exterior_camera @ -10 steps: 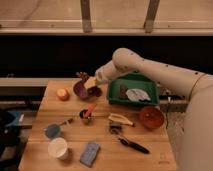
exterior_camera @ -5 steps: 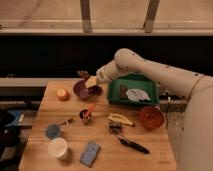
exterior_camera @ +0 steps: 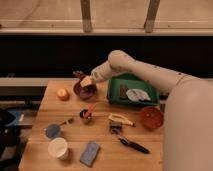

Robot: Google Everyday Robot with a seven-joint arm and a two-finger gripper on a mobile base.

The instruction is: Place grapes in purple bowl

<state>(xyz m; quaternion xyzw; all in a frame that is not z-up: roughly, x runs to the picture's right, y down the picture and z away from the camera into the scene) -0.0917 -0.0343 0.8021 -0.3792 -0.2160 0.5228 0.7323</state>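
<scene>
Wooden bench (exterior_camera: 155, 145) under a dark wall: the pale arm (exterior_camera: 145, 72) reaches from the right past the green tray (exterior_camera: 114, 95) at the far edge to the purple bowl (exterior_camera: 82, 91) near the far left corner. Its gripper (exterior_camera: 87, 81) hangs high over the bowl, jaws shut tight; the grapes (exterior_camera: 78, 75) show dark at the bowl's far rim beside it, whether pinched I cannot tell

Warm, dim light covers the table (exterior_camera: 155, 147) (background dark), end effector (exterior_camera: 86, 82) lit over the purple bowl (exterior_camera: 80, 93).
</scene>
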